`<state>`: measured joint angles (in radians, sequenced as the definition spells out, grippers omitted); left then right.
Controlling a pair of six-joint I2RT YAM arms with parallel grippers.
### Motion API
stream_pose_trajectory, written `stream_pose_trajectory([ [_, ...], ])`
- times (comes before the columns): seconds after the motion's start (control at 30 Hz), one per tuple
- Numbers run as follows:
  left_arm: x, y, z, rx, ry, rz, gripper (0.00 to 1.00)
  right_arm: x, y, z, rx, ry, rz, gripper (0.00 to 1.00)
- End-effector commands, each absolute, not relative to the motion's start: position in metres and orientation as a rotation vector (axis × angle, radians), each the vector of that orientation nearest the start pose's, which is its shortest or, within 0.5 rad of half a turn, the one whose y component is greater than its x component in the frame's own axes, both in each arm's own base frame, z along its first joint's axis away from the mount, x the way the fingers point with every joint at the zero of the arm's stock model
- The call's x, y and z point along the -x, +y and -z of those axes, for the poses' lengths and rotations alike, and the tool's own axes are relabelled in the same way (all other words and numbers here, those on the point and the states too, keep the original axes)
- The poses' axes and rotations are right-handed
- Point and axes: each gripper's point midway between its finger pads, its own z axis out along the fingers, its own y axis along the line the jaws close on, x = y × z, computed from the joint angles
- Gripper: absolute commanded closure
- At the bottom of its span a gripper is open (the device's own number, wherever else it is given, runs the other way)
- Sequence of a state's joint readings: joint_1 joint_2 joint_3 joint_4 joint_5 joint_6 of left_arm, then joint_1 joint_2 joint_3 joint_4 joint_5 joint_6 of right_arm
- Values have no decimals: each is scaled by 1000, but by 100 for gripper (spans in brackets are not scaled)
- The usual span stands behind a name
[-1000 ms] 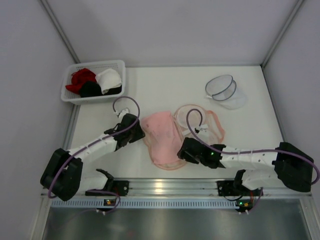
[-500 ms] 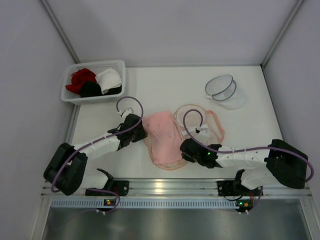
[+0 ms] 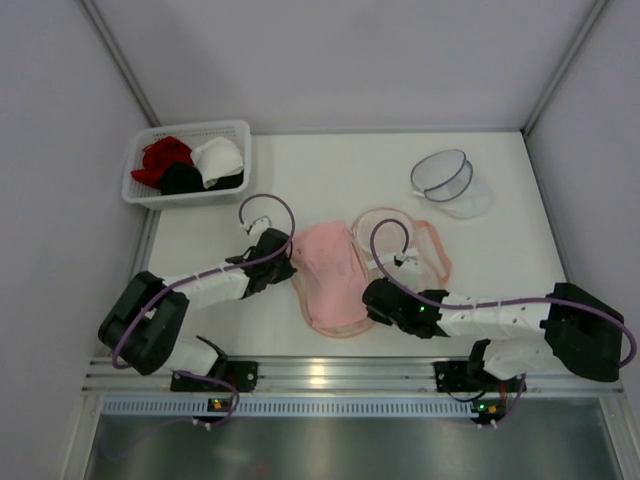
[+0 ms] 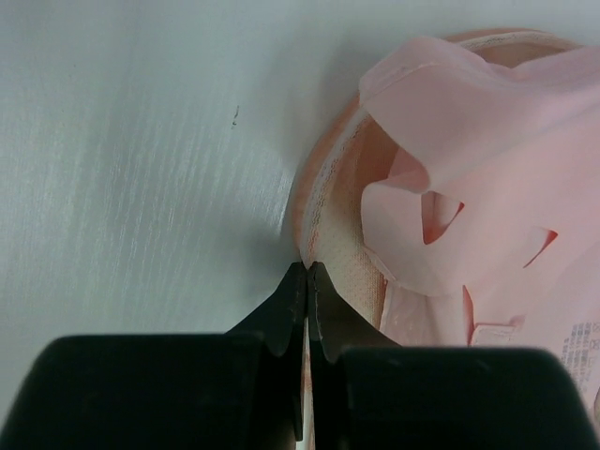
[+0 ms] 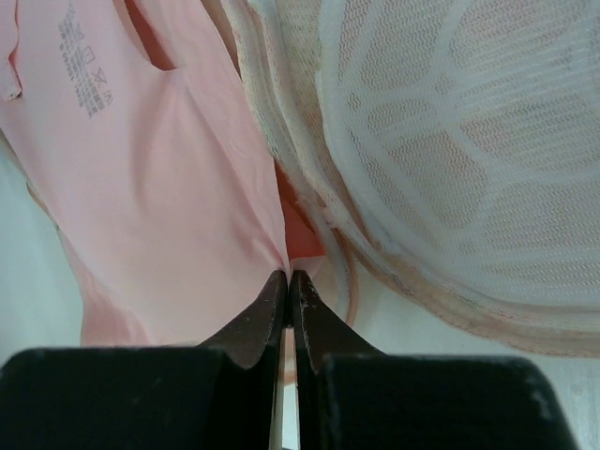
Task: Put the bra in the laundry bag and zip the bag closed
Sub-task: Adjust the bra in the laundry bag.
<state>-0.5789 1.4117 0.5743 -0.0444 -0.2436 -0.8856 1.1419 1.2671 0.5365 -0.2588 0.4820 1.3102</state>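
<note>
At frame centre, the left gripper (image 3: 287, 266) is clamping the laundry bag (image 3: 425, 252) rim, the right gripper (image 3: 369, 300) the bra (image 3: 330, 280) edge; hold the left still while the right tucks the edge in and lets go, keeping fabric inside.

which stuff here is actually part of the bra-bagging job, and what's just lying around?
In the job:
- bra
- laundry bag, open
- left gripper, shut on the bag's rim
- right gripper, shut on the bra's edge

Lying about:
- basket with red garment, black garment and white garment
- white mesh bag, far right
</note>
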Motion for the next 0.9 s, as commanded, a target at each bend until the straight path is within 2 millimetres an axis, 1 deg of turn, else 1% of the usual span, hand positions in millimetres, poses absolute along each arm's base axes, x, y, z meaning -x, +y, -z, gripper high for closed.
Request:
stream_pose_trajectory([
  [0.0,-287,-161,-22,501,2370,296,100,-155,239,-39,-358,2422,-476,100],
  [0.1,-290,-161,-25,516,2353,296,100,-150,237,-38,-355,2430,-483,100],
  [0.3,-291,-163,-21,513,2369,292,100,-140,237,-30,-339,2463,-483,100],
  [0.43,-292,-167,-24,493,2373,314,100,-139,245,-28,-321,2468,-510,100],
  [0.47,-292,-169,-25,488,2373,320,100,-139,245,-28,-314,2472,-503,97],
  [0.5,-292,-170,-26,483,2375,330,100,-139,247,-28,-304,2476,-496,93],
  [0.53,-291,-170,-25,477,2380,328,100,-141,252,-34,-282,2467,-502,88],
  [0.57,-290,-170,-26,470,2380,332,100,-141,251,-35,-267,2473,-484,74],
  [0.6,-290,-171,-28,462,2380,342,100,-142,252,-40,-251,2468,-485,64],
  [0.63,-289,-171,-28,445,2383,342,100,-145,258,-51,-228,2454,-497,57],
  [0.67,-288,-171,-29,441,2384,343,100,-147,258,-59,-220,2442,-500,47],
  [0.7,-288,-172,-34,431,2376,354,100,-150,253,-70,-212,2419,-482,43],
  [0.73,-289,-172,-37,410,2375,354,100,-156,258,-90,-183,2380,-504,40],
  [0.77,-288,-171,-38,396,2379,351,100,-159,258,-109,-177,2340,-536,38],
  [0.8,-290,-173,-43,372,2373,357,100,-164,251,-121,-169,2307,-507,38],
  [0.83,-290,-174,-45,356,2378,360,100,-170,254,-143,-123,2263,-525,37],
  [0.87,-290,-175,-47,340,2380,360,100,-175,251,-158,-117,2228,-532,37],
])
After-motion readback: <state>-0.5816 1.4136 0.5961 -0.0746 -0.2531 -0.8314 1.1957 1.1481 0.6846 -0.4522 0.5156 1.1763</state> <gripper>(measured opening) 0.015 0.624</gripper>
